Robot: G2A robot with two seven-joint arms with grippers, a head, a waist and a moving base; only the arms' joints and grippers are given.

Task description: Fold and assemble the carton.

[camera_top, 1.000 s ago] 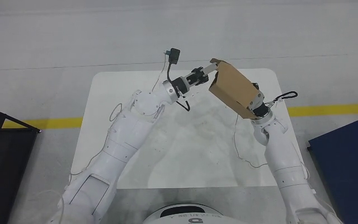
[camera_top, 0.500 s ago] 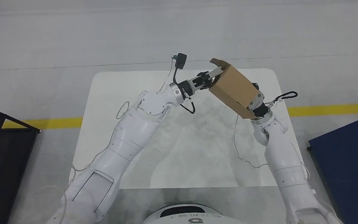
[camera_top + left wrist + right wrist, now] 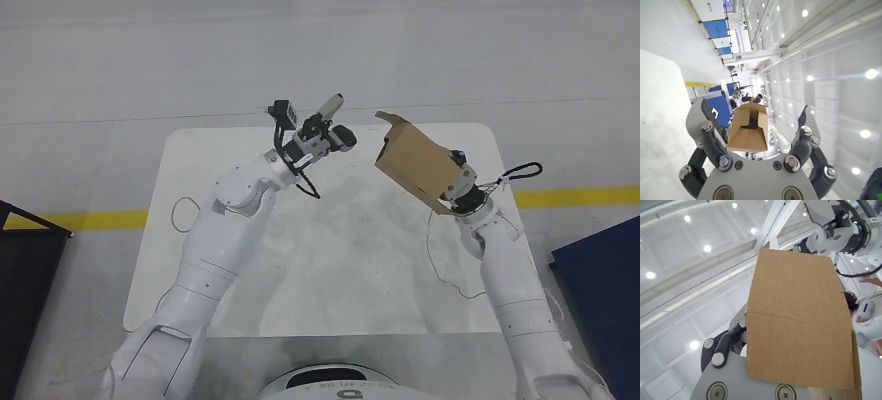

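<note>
Right gripper (image 3: 456, 190) is clamped on the near end of the brown carton (image 3: 415, 165), holding it tilted in the air above the far right part of the table (image 3: 300, 260); its wrist camera faces one flat, creased panel. Farther out, the left gripper (image 3: 338, 120) hangs with jaws wide apart, clear of the carton. From its wrist camera you look straight into the carton's open end, flaps partly folded in, an end the top view does not reveal.

It is bright everywhere. Round ceiling lamps (image 3: 871, 73) shine as white spots with a soft glow around them in both wrist views. The white table (image 3: 180, 160) in the top view is lit evenly and looks pale. Inside the carton (image 3: 747, 140) it is dark. Straight lines bend near the wrist views' edges.
</note>
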